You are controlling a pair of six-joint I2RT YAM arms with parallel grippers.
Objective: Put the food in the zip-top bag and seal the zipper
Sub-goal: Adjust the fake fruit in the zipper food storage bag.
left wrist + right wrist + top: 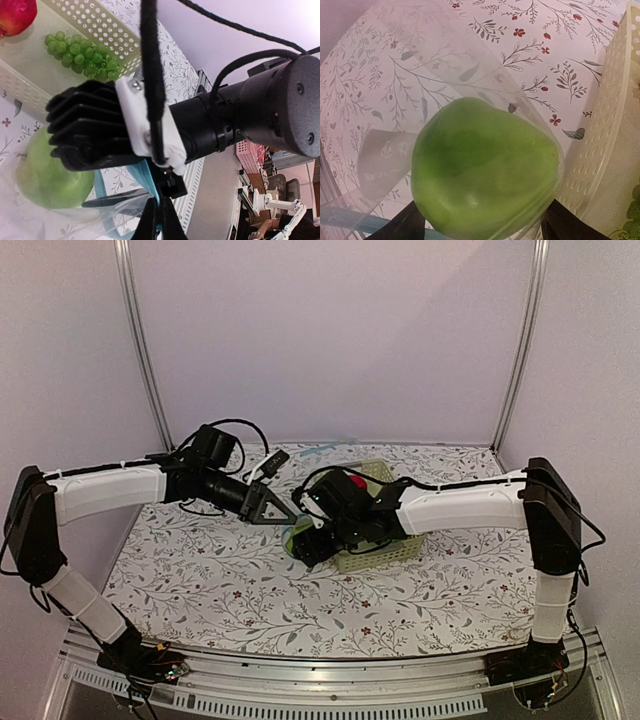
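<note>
The green apple sits between the fingers of my right gripper, which is shut on it, inside the open mouth of the clear zip-top bag. The bag's film wraps the apple's far side. From the left wrist view the same green apple lies low over the table under the right gripper's black body. My left gripper is shut on the light blue zipper, holding the mouth edge up. The red apple rests in the basket. From above, both grippers meet just left of the basket.
The pale green basket holds a bunch of green grapes beside the red apple. Its perforated wall stands close on the right of the green apple. Flowered tablecloth covers the table; walls enclose the back and sides.
</note>
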